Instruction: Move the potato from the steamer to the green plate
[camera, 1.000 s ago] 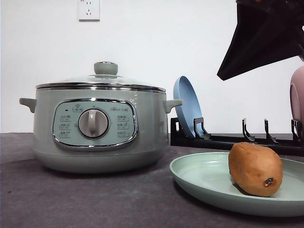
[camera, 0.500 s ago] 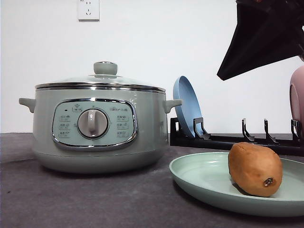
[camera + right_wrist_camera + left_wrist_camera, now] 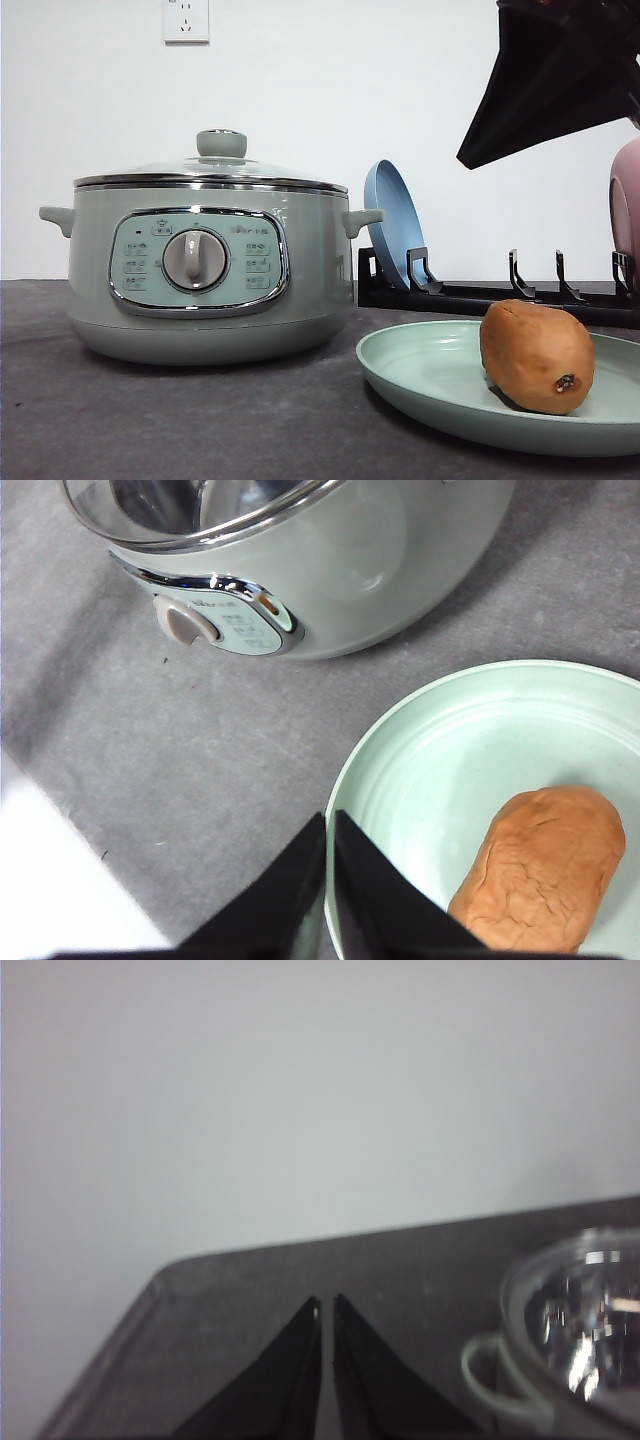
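Underneath, grey table point(image 3: 200, 420), white wall point(image 3: 330, 90).

The steamer point(image 3: 205, 265) control panel point(image 3: 198, 262) bears small button labels (too blurred to read).

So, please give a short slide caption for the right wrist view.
Potato resting on the green plate beside the lidded steamer, right gripper shut above the plate rim.

Front camera sits low at table height; right wrist looks down, both catching the steamer point(image 3: 205, 270) and green plate point(image 3: 440, 750)
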